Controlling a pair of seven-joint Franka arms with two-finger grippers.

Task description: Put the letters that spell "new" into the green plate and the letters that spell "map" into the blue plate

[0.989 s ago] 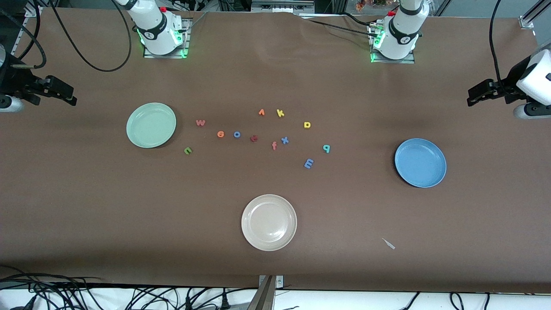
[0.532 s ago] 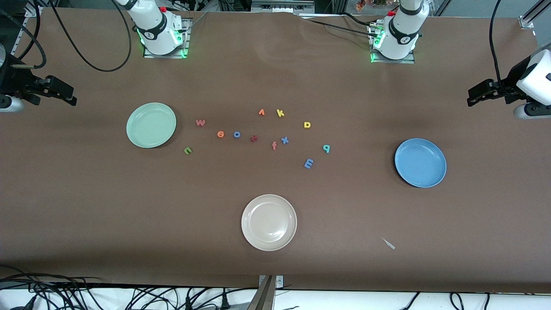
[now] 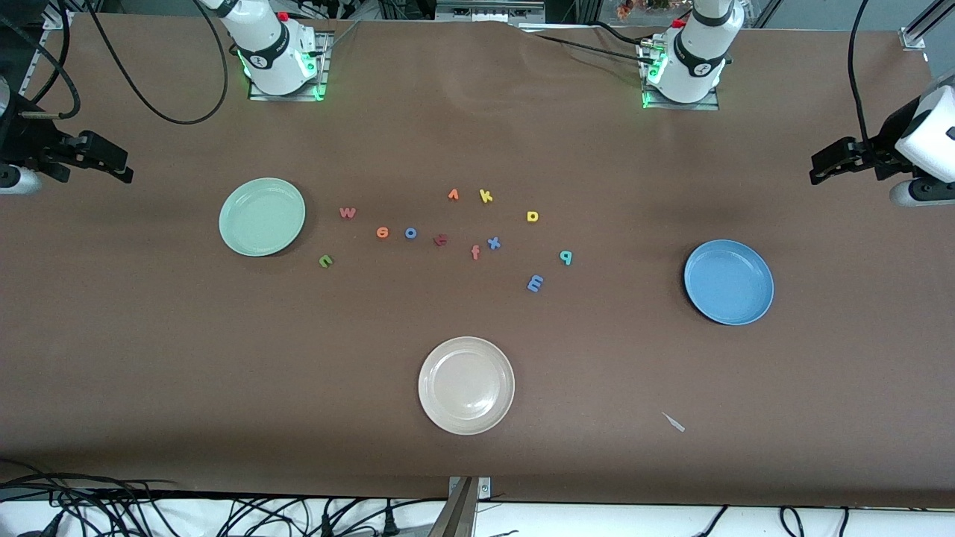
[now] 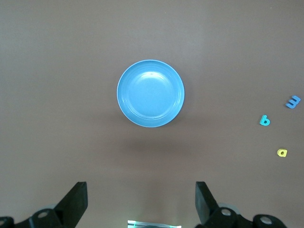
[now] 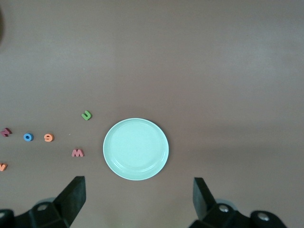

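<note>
The green plate (image 3: 262, 216) lies toward the right arm's end of the table, the blue plate (image 3: 729, 282) toward the left arm's end. Between them lie the pinkish-red "w" (image 3: 348, 212), orange "e" (image 3: 383, 233) and green "n" (image 3: 325, 261), then the yellow "a" (image 3: 532, 216), teal "p" (image 3: 565, 257) and blue "m" (image 3: 535, 283). My right gripper (image 5: 138, 197) hangs open and empty high over the table's end beside the green plate (image 5: 136, 148). My left gripper (image 4: 141, 199) hangs open and empty high up beside the blue plate (image 4: 150, 93).
A cream plate (image 3: 466, 385) sits nearer the front camera, mid-table. Other letters lie among the task's: blue "o" (image 3: 410, 233), dark red letter (image 3: 440, 239), salmon "f" (image 3: 475, 253), blue "x" (image 3: 493, 242), yellow "k" (image 3: 486, 196). A small pale scrap (image 3: 674, 422) lies near the front edge.
</note>
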